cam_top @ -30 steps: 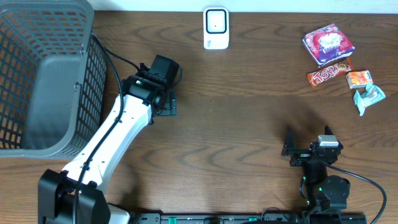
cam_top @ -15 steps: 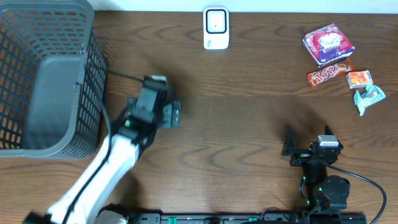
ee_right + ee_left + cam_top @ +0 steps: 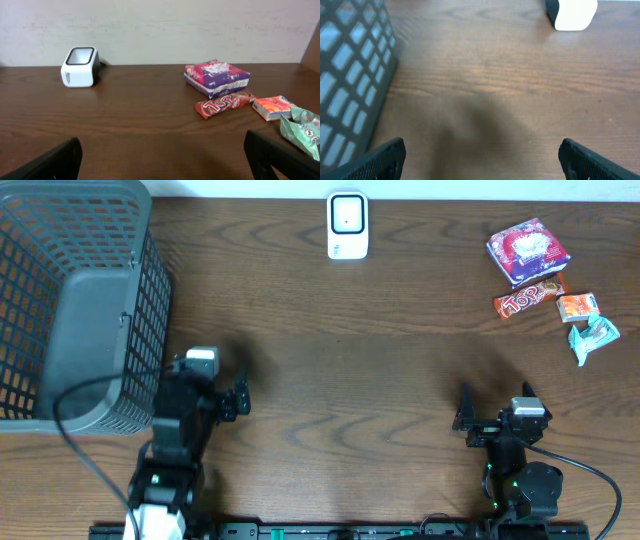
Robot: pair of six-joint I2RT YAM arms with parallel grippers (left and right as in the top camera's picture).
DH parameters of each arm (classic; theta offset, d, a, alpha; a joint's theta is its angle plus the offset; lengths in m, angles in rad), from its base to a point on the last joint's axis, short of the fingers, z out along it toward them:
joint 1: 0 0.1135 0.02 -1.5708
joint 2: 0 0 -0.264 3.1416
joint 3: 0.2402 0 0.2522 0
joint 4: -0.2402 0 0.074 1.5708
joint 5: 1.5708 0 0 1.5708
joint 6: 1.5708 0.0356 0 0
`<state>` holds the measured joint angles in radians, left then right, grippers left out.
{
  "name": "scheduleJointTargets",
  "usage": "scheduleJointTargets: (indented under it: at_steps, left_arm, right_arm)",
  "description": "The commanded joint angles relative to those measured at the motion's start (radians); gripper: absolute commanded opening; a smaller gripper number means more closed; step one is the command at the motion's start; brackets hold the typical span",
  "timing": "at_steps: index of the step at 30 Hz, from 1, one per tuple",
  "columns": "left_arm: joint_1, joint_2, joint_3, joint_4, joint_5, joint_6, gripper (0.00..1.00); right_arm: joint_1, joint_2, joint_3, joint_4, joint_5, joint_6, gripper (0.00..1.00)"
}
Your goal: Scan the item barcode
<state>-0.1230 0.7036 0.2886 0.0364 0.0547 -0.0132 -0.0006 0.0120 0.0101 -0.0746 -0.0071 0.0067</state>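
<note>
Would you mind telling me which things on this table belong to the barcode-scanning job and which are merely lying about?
For the job: white boxy barcode scanner; purple-and-pink wrapped packet; red-orange chocolate bar; small orange packet; crumpled green wrapper.
Lying about, as far as scanning goes: grey plastic mesh basket.

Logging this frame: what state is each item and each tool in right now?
left tool: open, empty
right tool: open, empty
basket: upright, empty
scanner: standing, nothing in front of it
purple packet: lying flat, untouched
Top bar: lying flat, untouched
orange packet: lying flat, untouched
green wrapper: crumpled, untouched
</note>
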Motion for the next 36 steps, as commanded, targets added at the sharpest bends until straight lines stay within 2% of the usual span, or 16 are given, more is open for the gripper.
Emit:
scheduleJointTargets:
  at_steps: [1,10,12,20,25,30,36]
  left_arm:
    - [0.012,-0.105,-0.071,0.03,0.024,0.021,0.98]
    - [0.012,-0.439,-0.286,0.083,0.024,0.021,0.98]
    - [0.017,-0.487,-0.285,0.043,0.013,0.025,0.98]
    - [0.09,-0.568,-0.285,0.034,0.013,0.029,0.98]
    - [0.139,-0.64,-0.285,-0.103,0.012,0.029,0.98]
    - [0.159,-0.704,-0.285,-0.104,0.0,0.032,0.98]
    - [0.161,-0.702,-0.285,-0.108,-0.013,0.032,0.98]
  right_arm:
    - [0.008,-0.006,-0.005,0.0,0.002,-0.004,0.99]
    - [0.008,-0.006,-0.005,0.0,0.002,-0.004,0.99]
    - [0.008,-0.006,-0.005,0.0,0.002,-0.004,0.99]
    - [0.008,-0.005,-0.005,0.0,0.002,-0.004,0.99]
    - [0.008,-0.005,-0.005,0.0,0.002,-0.004,0.99]
    - [0.008,-0.005,-0.005,0.0,0.002,-0.004,0.99]
    - [0.008,-0.005,-0.005,0.0,0.002,-0.004,0.99]
